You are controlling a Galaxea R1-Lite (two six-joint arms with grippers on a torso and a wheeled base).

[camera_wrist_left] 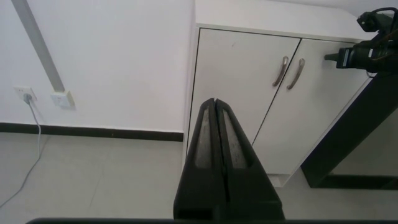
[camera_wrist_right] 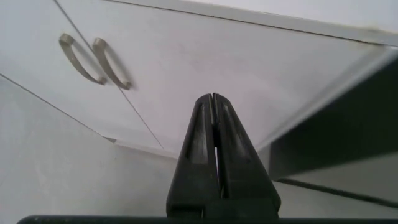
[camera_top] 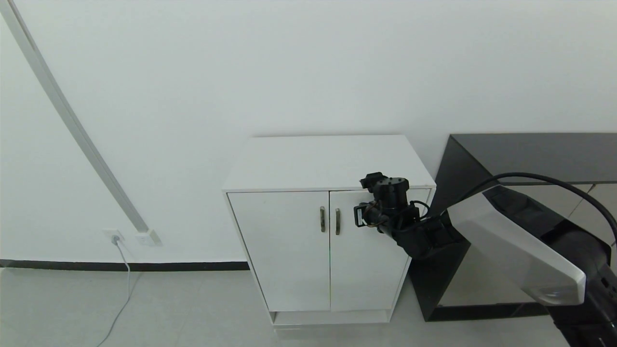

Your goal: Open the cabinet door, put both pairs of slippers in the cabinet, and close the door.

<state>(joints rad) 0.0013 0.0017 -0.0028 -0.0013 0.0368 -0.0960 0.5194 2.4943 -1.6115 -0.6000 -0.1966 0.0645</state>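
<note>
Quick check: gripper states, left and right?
Left gripper: shut, empty.
Right gripper: shut, empty, close to the right door.

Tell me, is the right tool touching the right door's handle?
Apart. The right wrist view shows bare door panel between the shut right tool and the right handle.

The right arm hides the upper corner of the right cabinet door.
</note>
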